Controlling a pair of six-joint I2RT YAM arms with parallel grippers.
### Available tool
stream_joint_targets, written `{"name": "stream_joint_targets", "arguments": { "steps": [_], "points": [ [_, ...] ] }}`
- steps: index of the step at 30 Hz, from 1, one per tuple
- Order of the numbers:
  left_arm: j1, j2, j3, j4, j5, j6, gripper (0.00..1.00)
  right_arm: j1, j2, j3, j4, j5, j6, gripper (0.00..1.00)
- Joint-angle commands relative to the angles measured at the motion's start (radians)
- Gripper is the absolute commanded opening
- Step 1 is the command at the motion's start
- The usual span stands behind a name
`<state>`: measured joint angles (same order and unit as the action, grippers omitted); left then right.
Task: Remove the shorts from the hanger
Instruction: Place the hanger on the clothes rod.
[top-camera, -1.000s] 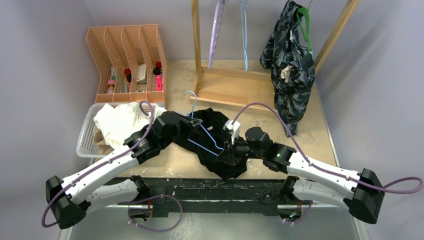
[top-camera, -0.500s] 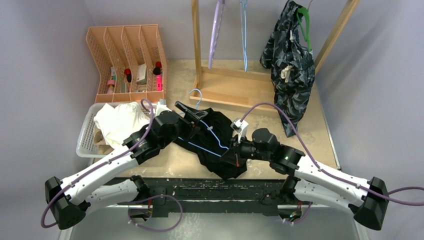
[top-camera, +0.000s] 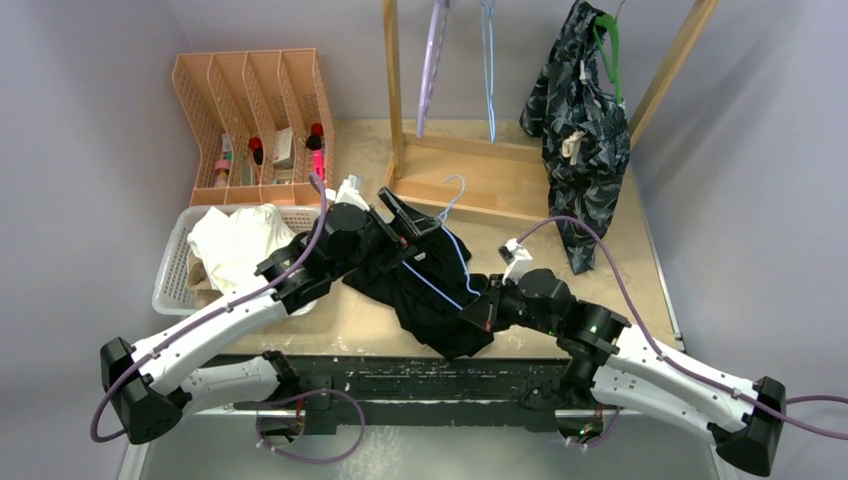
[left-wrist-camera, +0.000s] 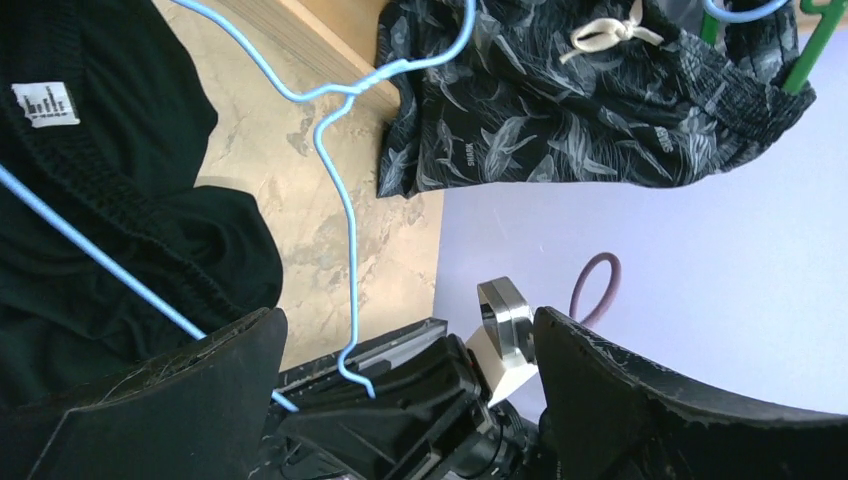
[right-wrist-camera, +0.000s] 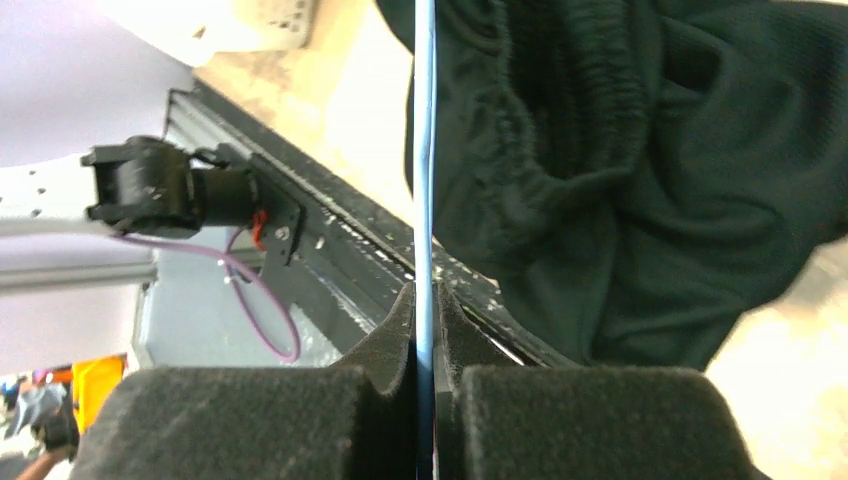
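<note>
Right gripper (right-wrist-camera: 424, 300) pinched on the blue hanger (right-wrist-camera: 424, 150), left gripper (top-camera: 412, 218) spread wide over it.
The black shorts (top-camera: 440, 322) lie bunched at the middle of the near edge, already off that wire. Your best move: hold the wire firm with the right, and carry the empty hanger away. Mind the rack base (top-camera: 480, 185) just behind. There's a basket (top-camera: 172, 275) at the left edge, and patterned shorts (top-camera: 585, 140) hang far right.
</note>
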<state>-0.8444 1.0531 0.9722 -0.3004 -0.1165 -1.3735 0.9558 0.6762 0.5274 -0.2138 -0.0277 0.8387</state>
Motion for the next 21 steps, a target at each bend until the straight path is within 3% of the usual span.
{"name": "stream_joint_targets", "arguments": {
  "steps": [1, 14, 21],
  "points": [
    [0.003, 0.004, 0.06, 0.043, 0.034, 0.079, 0.92, 0.004, -0.01, 0.085, -0.081, 0.174, 0.081, 0.0],
    [0.003, -0.039, 0.079, -0.082, -0.096, 0.131, 0.95, 0.003, -0.16, 0.116, -0.207, 0.391, 0.134, 0.0],
    [0.002, -0.028, 0.116, -0.219, -0.186, 0.178, 0.97, 0.004, -0.1, 0.205, -0.309, 0.467, 0.105, 0.0]
  ]
}}
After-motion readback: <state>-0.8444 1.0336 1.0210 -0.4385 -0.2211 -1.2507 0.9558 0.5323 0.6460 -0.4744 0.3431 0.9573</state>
